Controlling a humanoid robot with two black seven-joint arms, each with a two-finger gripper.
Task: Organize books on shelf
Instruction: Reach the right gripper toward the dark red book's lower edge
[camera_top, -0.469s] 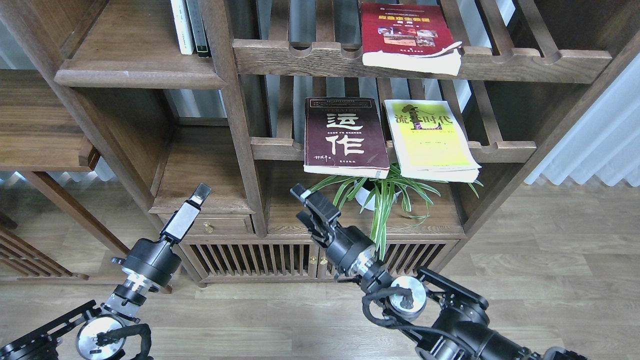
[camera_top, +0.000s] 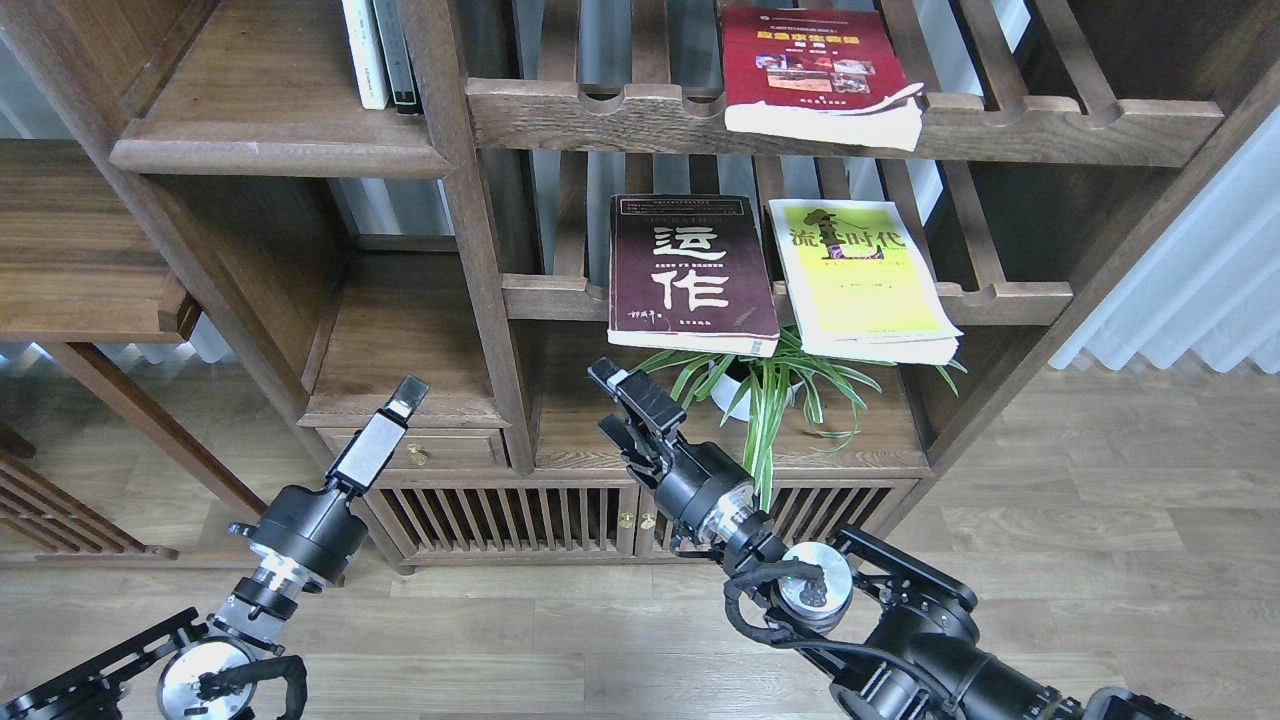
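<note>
Three books lie flat on slatted racks. The dark maroon book (camera_top: 692, 272) and the yellow-green book (camera_top: 862, 278) lie side by side on the middle rack. The red book (camera_top: 806, 62) lies on the upper rack. The solid shelf (camera_top: 275, 150) with a rounded front edge is at the upper left. My left gripper (camera_top: 406, 394) points up in front of the lower left compartment, far below that shelf. My right gripper (camera_top: 612, 378) is raised just below the front left corner of the maroon book, apart from it. Neither gripper holds anything I can see, and only the right one's fingers can be told apart.
Thin white and dark-spined books (camera_top: 380, 50) stand at the right end of the solid shelf, near its front edge. A spider plant in a white pot (camera_top: 748, 388) sits under the middle rack, right of my right gripper. A small drawer with a brass knob (camera_top: 416, 456) is below. White curtains (camera_top: 1190, 280) hang at right.
</note>
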